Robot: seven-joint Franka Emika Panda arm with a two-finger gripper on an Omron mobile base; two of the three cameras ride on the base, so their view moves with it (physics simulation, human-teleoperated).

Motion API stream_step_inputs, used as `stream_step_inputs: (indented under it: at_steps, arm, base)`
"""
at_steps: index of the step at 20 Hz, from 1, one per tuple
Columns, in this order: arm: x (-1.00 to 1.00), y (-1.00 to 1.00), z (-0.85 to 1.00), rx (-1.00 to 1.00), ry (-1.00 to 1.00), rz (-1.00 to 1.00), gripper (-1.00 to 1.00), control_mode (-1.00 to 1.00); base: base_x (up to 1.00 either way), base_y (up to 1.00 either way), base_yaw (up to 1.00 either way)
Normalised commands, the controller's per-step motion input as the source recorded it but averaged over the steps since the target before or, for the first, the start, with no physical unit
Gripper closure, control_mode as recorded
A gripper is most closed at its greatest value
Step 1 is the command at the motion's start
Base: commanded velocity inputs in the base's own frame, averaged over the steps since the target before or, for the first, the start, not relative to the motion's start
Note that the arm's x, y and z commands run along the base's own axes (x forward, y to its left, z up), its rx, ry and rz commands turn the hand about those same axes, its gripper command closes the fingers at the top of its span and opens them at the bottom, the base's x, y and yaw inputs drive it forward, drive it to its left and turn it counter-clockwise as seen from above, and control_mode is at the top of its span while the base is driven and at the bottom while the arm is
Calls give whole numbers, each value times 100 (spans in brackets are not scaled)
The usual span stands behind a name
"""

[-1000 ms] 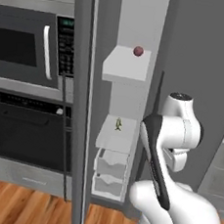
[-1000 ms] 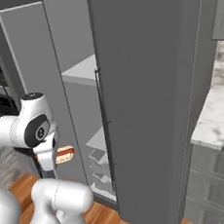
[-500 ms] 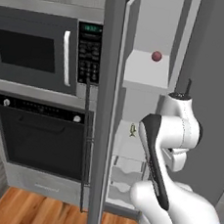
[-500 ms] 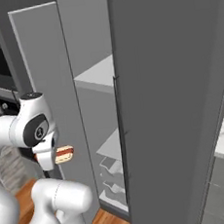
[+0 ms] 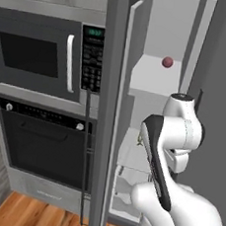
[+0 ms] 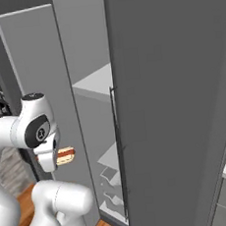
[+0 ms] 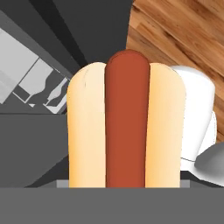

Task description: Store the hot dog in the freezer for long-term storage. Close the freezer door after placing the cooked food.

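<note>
Upper white shelf (image 5: 148, 82) inside the freezer (image 5: 164, 51): carries one dark red ball (image 5: 167, 62) near its rear edge. Lower shelf (image 5: 130, 152): carries a small green-yellow item (image 5: 139, 142), partly hidden by the arm.

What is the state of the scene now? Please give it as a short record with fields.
held item: hot dog, in the gripper, also visible beside the arm's hand in the right base view
freezer door: open, white lining facing the interior
freezer: white shelves visible
on upper shelf: dark red ball
left of freezer: microwave above oven
task stage: hot dog not yet inside
</note>
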Motion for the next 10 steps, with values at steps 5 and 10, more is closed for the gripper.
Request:
stream_step_inputs:
  at_steps: [5, 10]
  arm:
    - [0, 0, 0, 0, 0, 0, 100, 100]
    - [0, 0, 0, 0, 0, 0, 100, 100]
  base:
    - [36, -14, 12]
    - [37, -13, 7]
